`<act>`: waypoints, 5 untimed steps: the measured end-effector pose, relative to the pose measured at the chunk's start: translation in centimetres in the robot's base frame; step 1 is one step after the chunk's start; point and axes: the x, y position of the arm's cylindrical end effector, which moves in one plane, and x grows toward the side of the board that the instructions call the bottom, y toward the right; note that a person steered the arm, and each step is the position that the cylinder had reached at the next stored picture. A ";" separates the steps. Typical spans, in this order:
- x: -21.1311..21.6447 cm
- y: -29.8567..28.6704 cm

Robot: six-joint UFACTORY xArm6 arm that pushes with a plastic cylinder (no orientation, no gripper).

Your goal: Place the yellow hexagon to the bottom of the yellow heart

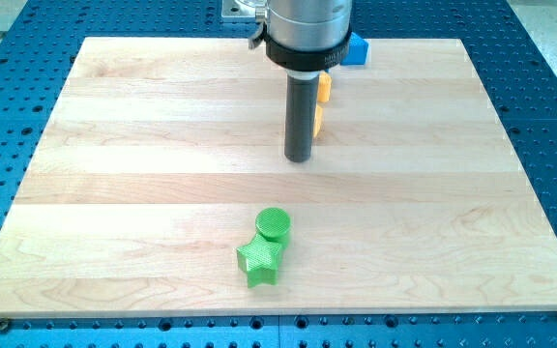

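A pale wooden worktop [114, 193] with visible plank grain lies on a blue perforated metal base plate [549, 116], and my arm's straight dark rod comes down onto it from the view's top, under a broad grey and black collar. My tip [299, 159] rests on the wood in the upper middle of the board; the arm carries no gripper, so there is nothing to stand apart or close. Two small yellow pieces peek out from behind the rod on its right side: an upper yellow block [325, 87] just below the collar, and a lower yellow block [318, 121] right beside the rod's shaft, a little above my tip. Both are mostly hidden by the rod, so I cannot tell which is the yellow hexagon and which the yellow heart, nor whether either touches the rod. A blue block [356, 48], its shape partly hidden by the collar, sits at the board's top edge to the right of the arm. Well apart from all of these, toward the view's bottom, a green cylinder [274, 224] stands touching a green star-shaped block [259, 261], the star lying below and slightly to the left of it. There are no containers on the board; every block sits directly on the wood.
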 end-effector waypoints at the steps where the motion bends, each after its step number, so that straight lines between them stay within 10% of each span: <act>1: -0.6 0.1; 5: -4.6 -0.2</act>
